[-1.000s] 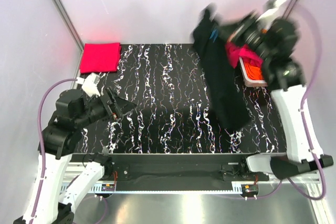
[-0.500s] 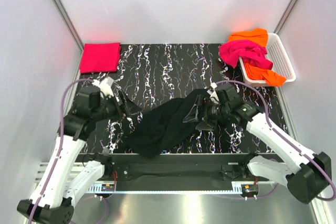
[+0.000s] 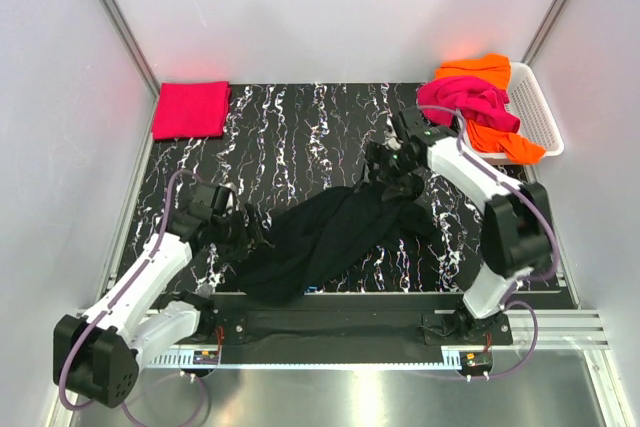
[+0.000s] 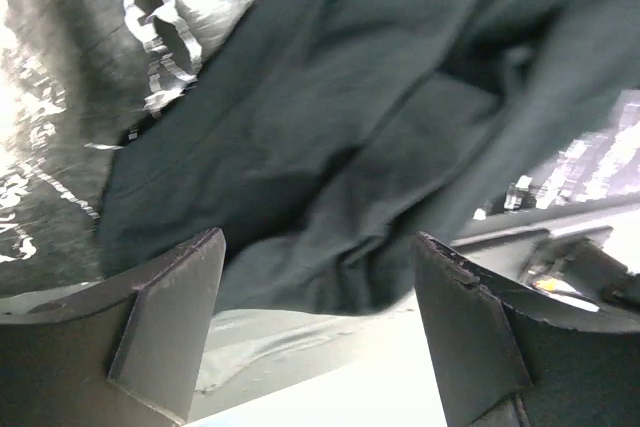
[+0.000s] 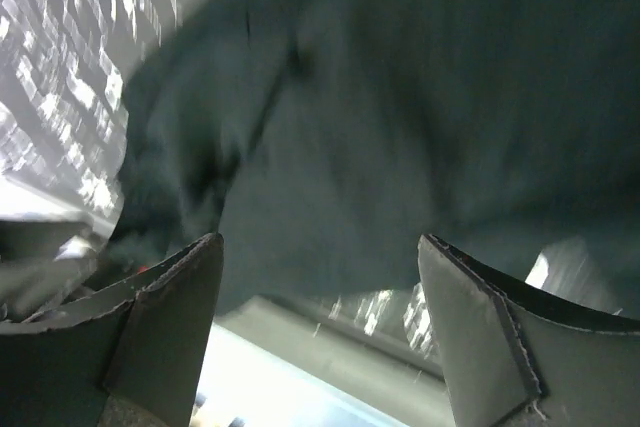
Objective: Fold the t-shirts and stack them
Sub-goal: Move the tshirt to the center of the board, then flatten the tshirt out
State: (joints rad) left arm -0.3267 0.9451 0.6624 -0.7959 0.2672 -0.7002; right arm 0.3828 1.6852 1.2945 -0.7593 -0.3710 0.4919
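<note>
Black marbled tabletop [image 3: 300, 127] now carries the black t-shirt [image 3: 320, 242], crumpled near the front edge; a second ago it hung aloft from the right claw [image 5: 320, 247]. That claw and the left claw [image 4: 318, 242] gape wide at either end, holding nothing. Spreading it flat likely comes next. The basket [image 3: 540, 107] holds the magenta shirt [image 3: 462, 99] and the orange shirt [image 3: 510, 142]. The red-pink shirt [image 3: 190, 109] lies folded in the far left corner.

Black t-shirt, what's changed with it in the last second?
The black t-shirt, held up at the far right by the right gripper, came down onto the table and was let go; it lies crumpled near the front edge. The right gripper is open at its far end; the left gripper, open, moved in to its left edge. The folded red-pink t-shirt stayed put.
</note>
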